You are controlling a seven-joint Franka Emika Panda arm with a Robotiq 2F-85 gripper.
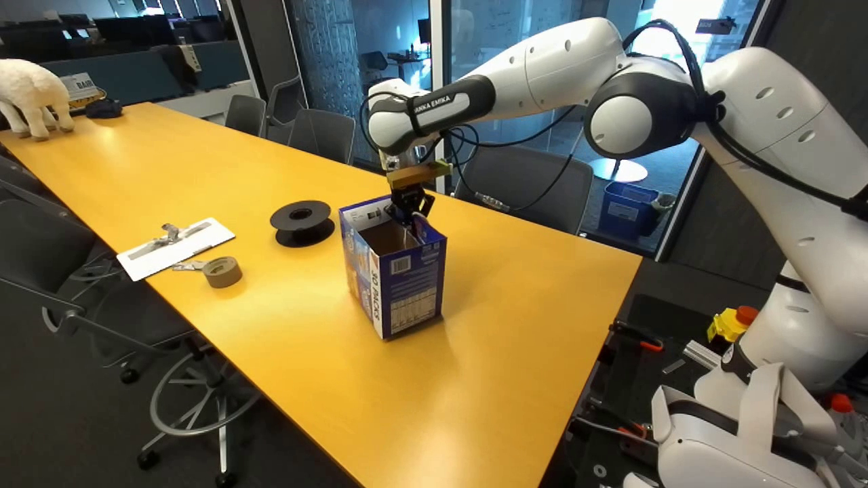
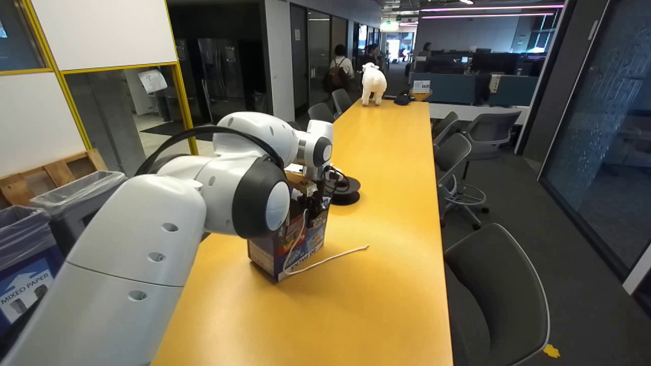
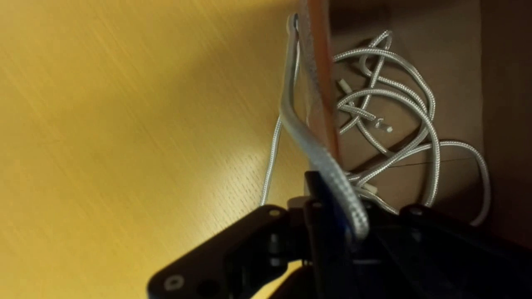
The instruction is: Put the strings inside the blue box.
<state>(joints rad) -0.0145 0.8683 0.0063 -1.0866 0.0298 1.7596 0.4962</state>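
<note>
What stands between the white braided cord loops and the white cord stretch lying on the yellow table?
One wall of the tall rectangular blue cardboard box, as the wrist view shows.

In an exterior view, a yellow wooden table [image 1: 502,379] is topped centrally by a dark-blue cardboard box [image 1: 415,291], leftward by a black spool [image 1: 300,225], brown tape roll [image 1: 222,273], flat white board [image 1: 175,251] and white plush sheep [image 1: 28,87]; and, below centre in an exterior view, by white cord [image 2: 330,258].

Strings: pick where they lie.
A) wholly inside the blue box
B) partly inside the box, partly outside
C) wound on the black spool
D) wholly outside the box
B: loops of the strings lie inside the blue box, while one length runs down its outside onto the table.
</note>
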